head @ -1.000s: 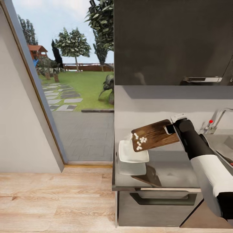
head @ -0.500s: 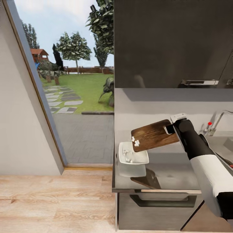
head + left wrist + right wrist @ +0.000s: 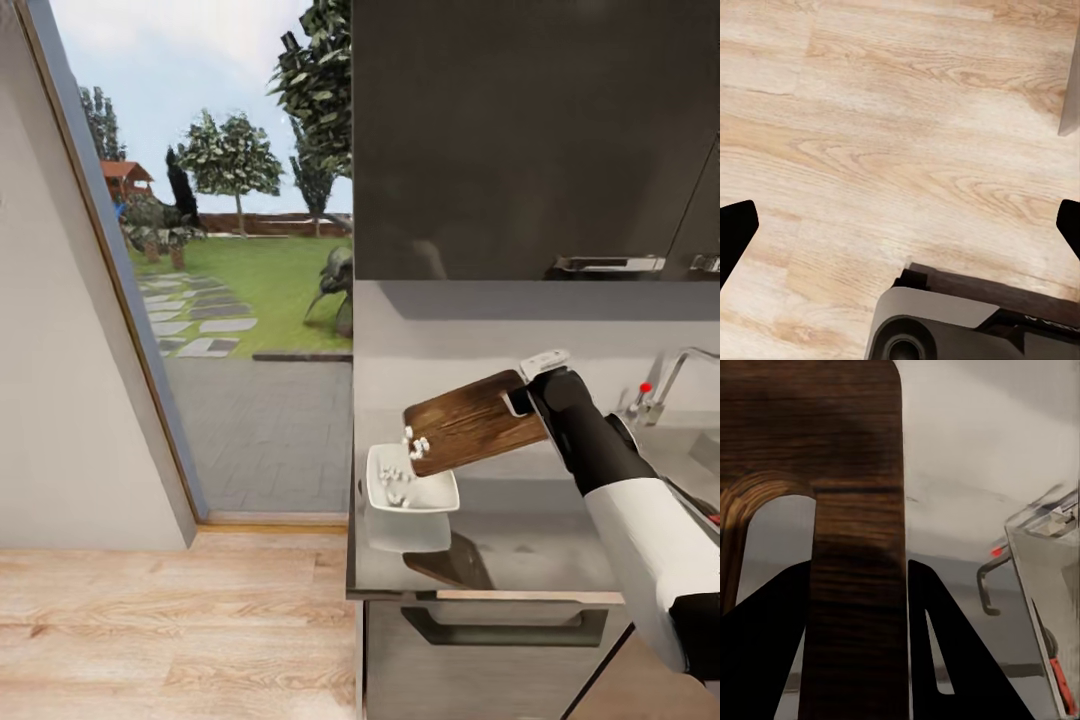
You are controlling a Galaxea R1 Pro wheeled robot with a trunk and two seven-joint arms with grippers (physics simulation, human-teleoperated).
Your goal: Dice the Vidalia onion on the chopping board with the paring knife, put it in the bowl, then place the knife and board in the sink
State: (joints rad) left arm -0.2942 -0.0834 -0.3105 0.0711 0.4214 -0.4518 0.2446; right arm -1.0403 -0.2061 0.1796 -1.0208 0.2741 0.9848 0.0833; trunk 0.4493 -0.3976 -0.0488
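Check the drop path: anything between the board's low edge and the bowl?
Nothing visible. The right gripper holds the board tilted, its low corner directly over the bowl. A few onion bits cling at that corner; others already lie in the bowl. Only open air lies between them.

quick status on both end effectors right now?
Left end effector: open, empty, fingers spread above the wood floor.
Right end effector: closed on the chopping board at its handle end, tilted over the bowl.

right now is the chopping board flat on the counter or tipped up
Tipped. The right gripper holds the chopping board off the countertop, its low end over the bowl, white onion pieces at that edge.
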